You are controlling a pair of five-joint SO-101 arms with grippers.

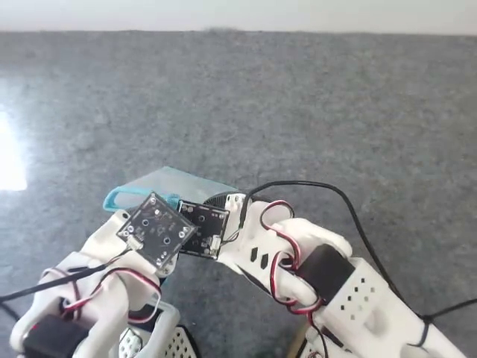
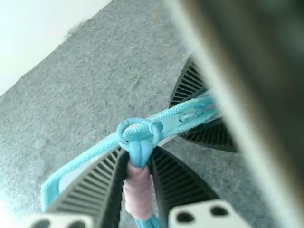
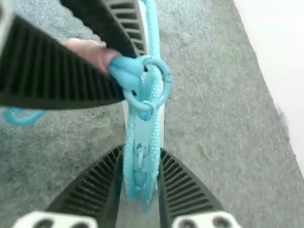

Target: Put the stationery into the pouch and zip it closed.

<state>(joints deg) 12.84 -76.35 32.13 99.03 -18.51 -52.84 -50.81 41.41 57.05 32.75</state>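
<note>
Closest to me, the two white arms lean in side by side, the left arm (image 1: 82,298) and the right arm (image 1: 350,291), trailing red and black cables, their wrists almost touching over the pouch (image 1: 175,185).

The left pincer (image 2: 138,153) is closed tight. Its ribbed dark fingers (image 2: 102,183) are pinching the teal zip pull (image 2: 137,145), with a pink piece (image 2: 137,190) squeezed between them just behind the tab. The tab hangs from a teal ring (image 2: 121,132) on the zip edge (image 2: 90,156).

Just beside it, the right pincer (image 3: 140,152) is also closed, clamped across the teal zip edge of the pouch, so the two sets of fingers sit very near each other along that edge. I cannot tell how far the zip is drawn.

The pouch itself is a pale, see-through blue thing held up above the grey speckled surface (image 1: 335,112), partly hidden under the wrists. A teal loop (image 1: 113,199) sticks out at its end on the left arm's side.

Beyond it the grey surface runs on to a pale wall (image 1: 238,13).
</note>
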